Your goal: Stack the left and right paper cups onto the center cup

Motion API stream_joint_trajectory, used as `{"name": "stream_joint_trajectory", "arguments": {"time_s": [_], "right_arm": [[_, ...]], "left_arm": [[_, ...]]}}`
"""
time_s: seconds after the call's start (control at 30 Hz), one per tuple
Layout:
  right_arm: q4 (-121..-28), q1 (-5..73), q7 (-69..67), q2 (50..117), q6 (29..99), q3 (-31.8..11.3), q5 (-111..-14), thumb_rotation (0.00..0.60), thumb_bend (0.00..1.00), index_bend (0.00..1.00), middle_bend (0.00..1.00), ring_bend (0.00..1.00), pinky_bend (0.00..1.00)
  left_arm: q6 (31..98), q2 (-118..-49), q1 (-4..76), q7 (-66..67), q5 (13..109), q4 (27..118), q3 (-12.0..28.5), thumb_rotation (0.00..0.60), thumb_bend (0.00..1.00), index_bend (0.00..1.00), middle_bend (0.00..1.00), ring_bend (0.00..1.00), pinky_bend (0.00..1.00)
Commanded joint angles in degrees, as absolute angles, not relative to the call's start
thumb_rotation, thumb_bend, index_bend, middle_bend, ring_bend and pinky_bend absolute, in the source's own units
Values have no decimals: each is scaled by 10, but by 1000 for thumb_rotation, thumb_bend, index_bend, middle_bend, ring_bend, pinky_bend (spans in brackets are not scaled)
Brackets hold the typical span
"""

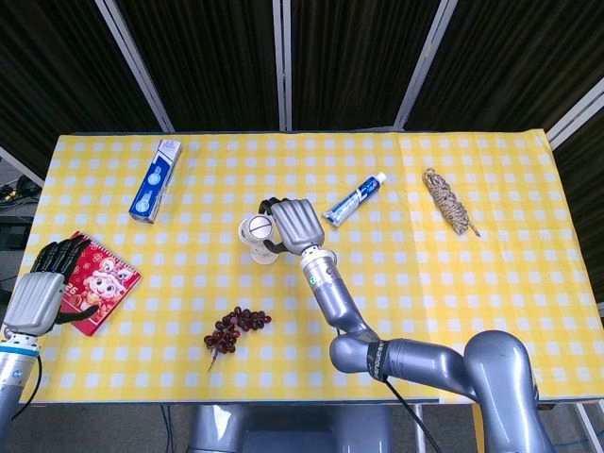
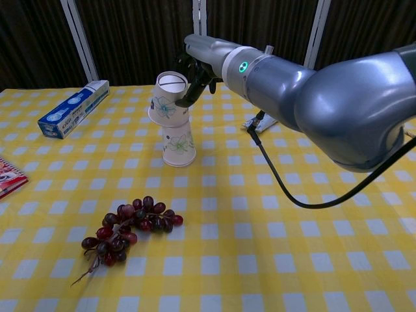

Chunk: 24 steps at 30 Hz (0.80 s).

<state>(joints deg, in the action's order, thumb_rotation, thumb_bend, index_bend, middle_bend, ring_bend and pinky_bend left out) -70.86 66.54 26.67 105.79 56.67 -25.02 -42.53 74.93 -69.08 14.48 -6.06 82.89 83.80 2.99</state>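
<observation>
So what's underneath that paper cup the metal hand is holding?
Another upside-down paper cup standing on the checked tablecloth. The right hand holds the tilted upper cup over its base; that base itself is covered.

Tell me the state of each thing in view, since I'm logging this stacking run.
Right hand: holds the upper cup.
Upper cup: upside down, tilted, over the lower cup.
Lower cup: upside down, upright on the table.
Left hand: holds nothing, near the red booklet.
Toothpaste tube: lying flat, capped.
Toothpaste box: lying flat.
Grapes: lying loose.
</observation>
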Motion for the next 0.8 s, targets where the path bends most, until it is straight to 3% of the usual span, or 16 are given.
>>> {"name": "stream_joint_trajectory", "arguments": {"time_s": [0.03, 0.8], "right_arm": [[-712, 665, 268, 1057, 568, -252, -426, 600, 166, 420, 378, 418, 535], [-798, 680, 428, 1022, 620, -241, -350, 600, 166, 421, 349, 418, 536]], "left_arm": [[747, -691, 146, -61, 827, 837, 30, 600, 111, 27, 0, 0, 0], [743, -689, 146, -66, 825, 837, 32, 600, 111, 27, 0, 0, 0]]}}
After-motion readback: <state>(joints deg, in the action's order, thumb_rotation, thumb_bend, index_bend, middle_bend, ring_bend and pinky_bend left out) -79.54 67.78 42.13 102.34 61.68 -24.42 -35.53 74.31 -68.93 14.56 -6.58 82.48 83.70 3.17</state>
